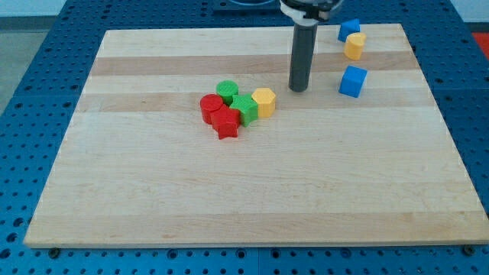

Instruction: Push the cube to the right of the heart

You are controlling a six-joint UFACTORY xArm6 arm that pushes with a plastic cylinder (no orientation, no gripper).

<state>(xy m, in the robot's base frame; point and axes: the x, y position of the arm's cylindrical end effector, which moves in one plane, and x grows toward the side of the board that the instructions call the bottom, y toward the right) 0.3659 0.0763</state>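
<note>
1. My tip (298, 88) rests on the pale wooden board (229, 198), in the gap between the centre cluster and the blue cube (352, 81); touches neither.
2. No jaws on this rig, just a straight dark rod.
3. Blue cube sits at the view's right, just below the yellow heart-like block (354, 46), apart from it.
4. A second blue block (349, 30) touches the yellow one's upper left.
5. Cluster: red cylinder (210, 107), red star (225, 124), green cylinder (227, 91), green block (245, 108), yellow hexagonal block (263, 101), packed together.
</note>
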